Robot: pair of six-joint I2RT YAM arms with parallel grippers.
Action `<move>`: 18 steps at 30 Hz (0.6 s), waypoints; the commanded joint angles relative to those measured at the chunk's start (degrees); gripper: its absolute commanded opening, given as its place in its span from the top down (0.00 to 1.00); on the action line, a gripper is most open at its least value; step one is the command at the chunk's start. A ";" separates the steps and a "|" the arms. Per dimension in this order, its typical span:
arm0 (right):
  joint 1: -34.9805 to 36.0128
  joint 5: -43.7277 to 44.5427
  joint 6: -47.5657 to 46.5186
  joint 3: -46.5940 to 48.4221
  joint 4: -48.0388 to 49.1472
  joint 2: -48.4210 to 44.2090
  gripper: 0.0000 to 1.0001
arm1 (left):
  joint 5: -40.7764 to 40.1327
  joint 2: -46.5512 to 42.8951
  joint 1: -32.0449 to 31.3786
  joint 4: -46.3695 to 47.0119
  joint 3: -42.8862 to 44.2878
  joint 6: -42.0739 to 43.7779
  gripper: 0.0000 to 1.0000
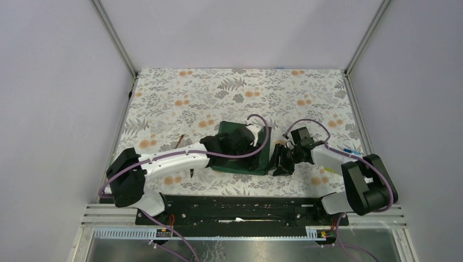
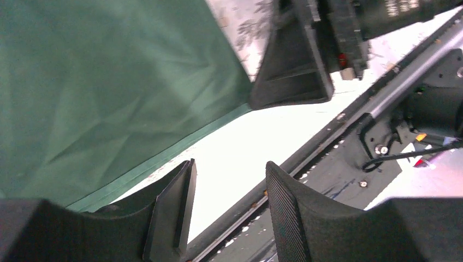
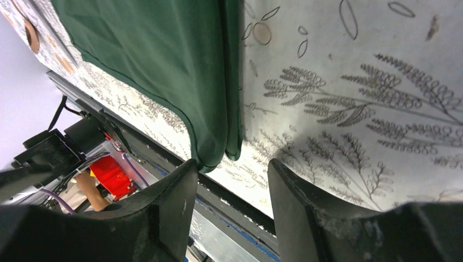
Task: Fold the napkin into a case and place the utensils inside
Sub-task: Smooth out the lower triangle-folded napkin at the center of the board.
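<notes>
Lying flat, the napkin (image 3: 164, 71) sits just beyond both open jaws.

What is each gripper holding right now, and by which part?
Nothing. The left gripper and the right gripper are both open. The napkin has its folded corner just ahead of the right one, unclamped.

The counter (image 1: 235, 87), covered by a floral tablecloth (image 1: 306, 95), carries the folded green napkin (image 1: 248, 165) centrally, near its near edge.
</notes>
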 commanded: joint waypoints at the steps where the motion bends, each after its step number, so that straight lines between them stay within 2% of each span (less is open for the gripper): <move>1: -0.05 -3.42 -0.47 0.88 5.23 4.15 0.45 | 1.34 -5.12 3.00 3.04 -4.46 -1.95 0.45; 14: -0.04 -5.01 -0.43 0.21 7.59 7.79 0.67 | 0.34 -8.94 4.46 5.27 -9.05 -2.41 0.46; 18: -0.06 -4.87 -1.50 1.36 5.65 9.09 0.82 | 0.32 -10.89 6.08 5.37 -10.23 -2.11 0.46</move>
